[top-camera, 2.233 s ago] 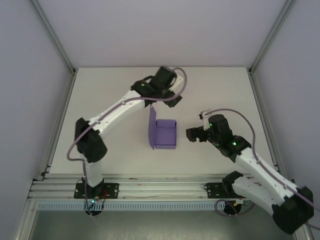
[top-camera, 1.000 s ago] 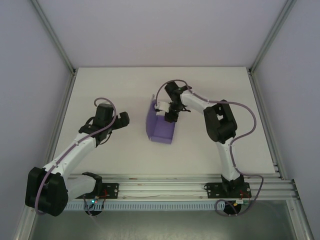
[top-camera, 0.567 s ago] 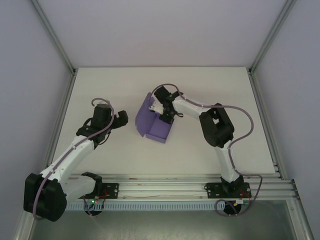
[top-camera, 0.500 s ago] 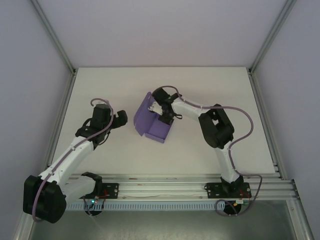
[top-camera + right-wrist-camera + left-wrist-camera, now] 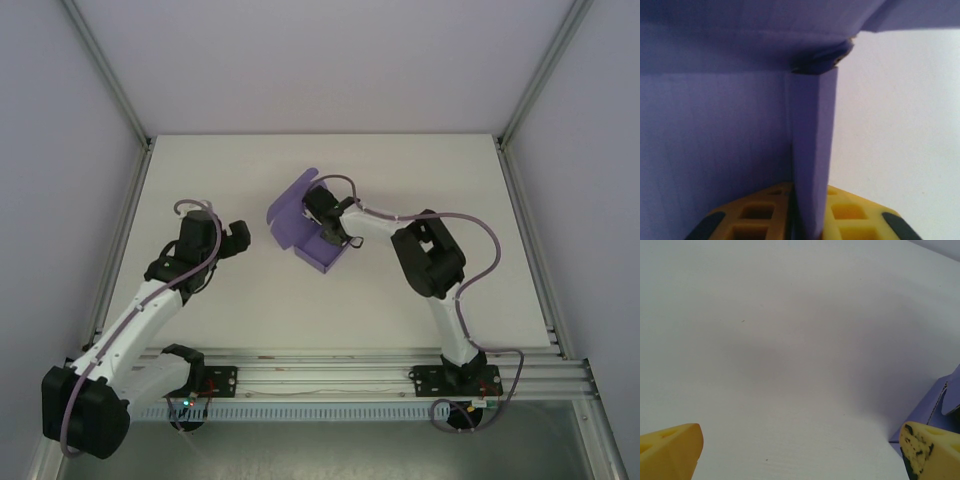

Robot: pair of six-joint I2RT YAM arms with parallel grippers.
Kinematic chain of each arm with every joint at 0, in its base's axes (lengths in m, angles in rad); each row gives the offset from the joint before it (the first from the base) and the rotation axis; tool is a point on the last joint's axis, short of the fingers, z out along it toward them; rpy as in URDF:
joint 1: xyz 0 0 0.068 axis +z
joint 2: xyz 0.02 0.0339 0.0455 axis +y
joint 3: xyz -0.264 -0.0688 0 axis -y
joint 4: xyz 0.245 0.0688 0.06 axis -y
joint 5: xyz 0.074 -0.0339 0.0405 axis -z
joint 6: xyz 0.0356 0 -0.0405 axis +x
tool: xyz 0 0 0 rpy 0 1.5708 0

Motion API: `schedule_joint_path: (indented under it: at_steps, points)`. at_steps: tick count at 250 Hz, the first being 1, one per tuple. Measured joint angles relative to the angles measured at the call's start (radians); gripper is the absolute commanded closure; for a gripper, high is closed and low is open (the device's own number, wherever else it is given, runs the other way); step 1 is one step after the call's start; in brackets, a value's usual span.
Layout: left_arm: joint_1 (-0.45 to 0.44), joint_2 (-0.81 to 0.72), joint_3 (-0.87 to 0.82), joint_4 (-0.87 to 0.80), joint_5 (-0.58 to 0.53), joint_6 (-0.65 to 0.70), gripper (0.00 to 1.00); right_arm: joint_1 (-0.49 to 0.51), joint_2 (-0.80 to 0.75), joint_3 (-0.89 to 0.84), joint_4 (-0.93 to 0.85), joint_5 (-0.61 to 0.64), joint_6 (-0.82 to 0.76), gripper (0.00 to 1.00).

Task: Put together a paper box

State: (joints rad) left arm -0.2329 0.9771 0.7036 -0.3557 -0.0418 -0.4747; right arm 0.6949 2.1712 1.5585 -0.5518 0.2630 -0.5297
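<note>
Top external: white table [image 5: 430, 175], pale walls [image 5: 330, 60]

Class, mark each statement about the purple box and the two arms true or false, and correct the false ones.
1. The left gripper grips the paper box. False: it is open over bare table, apart from the box.
2. A wall of the box sits between the fingers of the right gripper. True.
3. The box's lid flap is folded shut. False: it stands open on the box's far left side.
4. The box is purple. True.
5. The box lies at the table's near edge, by the arm bases. False: it sits mid-table.
</note>
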Motion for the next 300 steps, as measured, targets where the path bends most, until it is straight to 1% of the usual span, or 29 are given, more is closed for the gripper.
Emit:
schedule_joint_path:
  at_steps: [24,40,54,70,95,138,149,160,177,186,202,221,233,255,269,289,300]
  points:
    - [0.0,-0.004,0.0,-0.001,0.0,0.0,0.0,0.0,0.0,0.0,-0.003,0.005,0.018,0.83]
    - [0.0,-0.007,0.0,-0.005,0.0,0.0,0.0,0.0,0.0,0.0,-0.006,0.001,0.035,0.93]
    - [0.0,-0.01,0.0,-0.01,0.0,0.0,0.0,-0.001,-0.003,0.0,-0.01,-0.003,0.057,0.95]
    - [0.0,-0.012,0.0,-0.014,0.001,0.0,0.0,-0.005,-0.009,-0.001,-0.017,-0.01,0.099,1.0]
    - [0.0,-0.013,0.0,-0.016,0.002,0.0,0.0,-0.011,-0.018,-0.01,-0.027,-0.008,0.195,1.0]
    - [0.0,-0.013,0.003,-0.015,0.01,0.001,0.0,-0.008,-0.046,-0.038,-0.085,-0.001,0.412,1.0]
    - [0.0,-0.011,0.008,-0.016,0.012,0.001,0.0,-0.004,-0.054,-0.046,-0.106,0.0,0.472,0.93]
    - [0.0,-0.005,0.019,-0.018,0.016,0.001,0.0,0.001,-0.064,-0.058,-0.123,-0.001,0.531,0.81]
    - [0.0,0.014,0.041,-0.017,0.021,0.001,0.0,0.016,-0.083,-0.092,-0.141,-0.01,0.624,0.79]
    - [0.0,0.024,0.05,-0.014,0.028,0.002,0.0,0.029,-0.092,-0.111,-0.143,0.003,0.671,0.73]
    - [0.0,0.048,0.063,-0.011,0.042,0.004,0.0,0.045,-0.114,-0.132,-0.151,-0.002,0.725,0.68]
    - [0.0,0.082,0.079,-0.008,0.065,0.008,0.0,0.057,-0.132,-0.149,-0.158,-0.006,0.78,0.57]
    - [0.0,0.107,0.092,-0.006,0.079,0.014,0.0,0.06,-0.143,-0.158,-0.158,-0.011,0.806,0.44]
    - [0.0,0.146,0.119,-0.006,0.102,0.029,0.0,0.059,-0.173,-0.177,-0.151,-0.029,0.829,0.42]
    - [0.0,0.169,0.135,-0.003,0.117,0.037,0.0,0.059,-0.203,-0.195,-0.138,-0.04,0.833,0.34]
    - [0.0,0.195,0.154,0.005,0.14,0.055,0.0,0.059,-0.266,-0.223,-0.112,-0.048,0.838,0.3]
    - [0.0,0.207,0.164,0.006,0.151,0.067,0.0,0.059,-0.313,-0.245,-0.086,-0.053,0.83,0.23]
